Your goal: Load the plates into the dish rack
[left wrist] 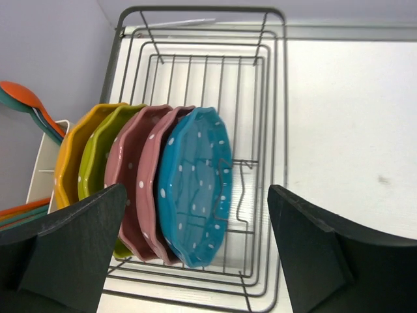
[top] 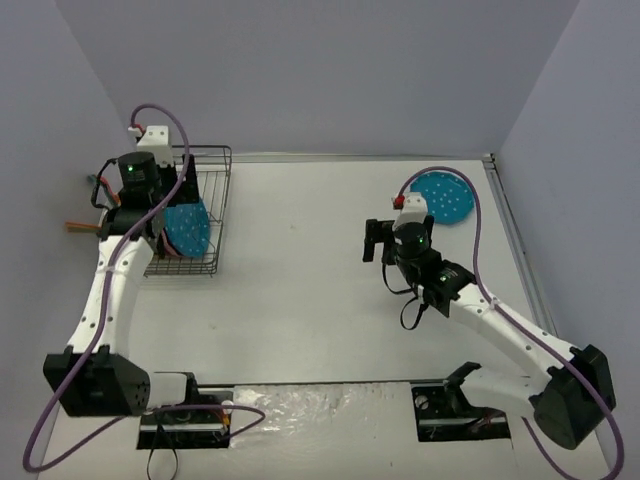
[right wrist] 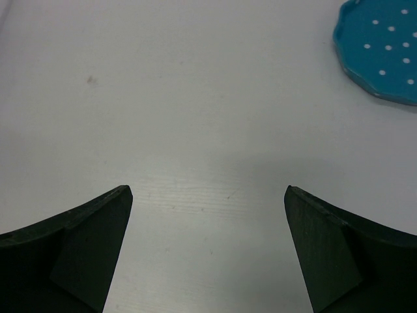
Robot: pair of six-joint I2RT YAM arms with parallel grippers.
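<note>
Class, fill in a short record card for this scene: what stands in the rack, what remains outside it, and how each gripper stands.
Dish rack: black wire basket, far left of the table
In rack: five on edge in a row: orange plate, yellow-green plate, pink plate, second pink plate, racked teal plate
Outside rack: loose teal plate, flat on the table, far right
Left gripper: open, above the racked plates, empty
Right gripper: open, over bare table near the loose teal plate, empty
</note>
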